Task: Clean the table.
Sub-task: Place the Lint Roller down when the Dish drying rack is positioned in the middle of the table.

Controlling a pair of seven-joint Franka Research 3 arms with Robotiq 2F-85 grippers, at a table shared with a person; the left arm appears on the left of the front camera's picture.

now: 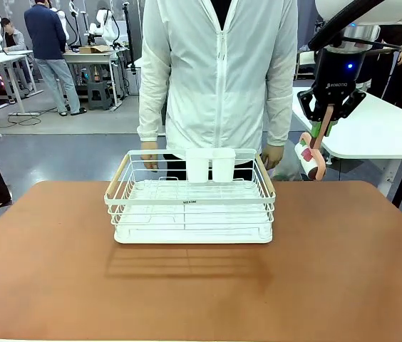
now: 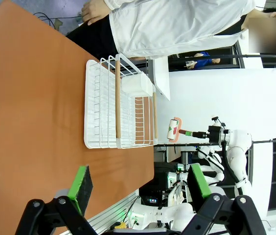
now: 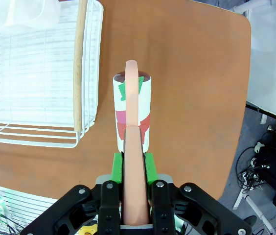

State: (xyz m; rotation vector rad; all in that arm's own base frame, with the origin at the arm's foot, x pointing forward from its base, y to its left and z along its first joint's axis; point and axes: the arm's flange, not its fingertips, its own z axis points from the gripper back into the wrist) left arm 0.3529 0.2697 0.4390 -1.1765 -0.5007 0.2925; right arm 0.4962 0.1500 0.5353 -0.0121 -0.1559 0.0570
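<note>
The reddish-brown table [image 1: 58, 271] spreads across the front view, and also appears in the left wrist view [image 2: 30, 98] and the right wrist view [image 3: 192, 88]. My right gripper [image 1: 327, 117] hangs above the right part of the table, shut on the pink handle of a lint roller [image 1: 309, 158]. The roller's white, red and green head [image 3: 133, 107] points down, a little above the tabletop and to the right of the rack. From the left wrist view the roller [image 2: 173, 129] hangs beyond the table edge line. My left gripper [image 2: 139, 185] is open and holds nothing, above the table's near edge.
A white wire rack [image 1: 190, 199] with wooden handles stands mid-table, with two white cups [image 1: 210, 165] at its far side. A person in a white jacket [image 1: 219, 71] stands right behind it, hands by the rack's far corners. A white-topped table [image 1: 379, 135] lies at the right.
</note>
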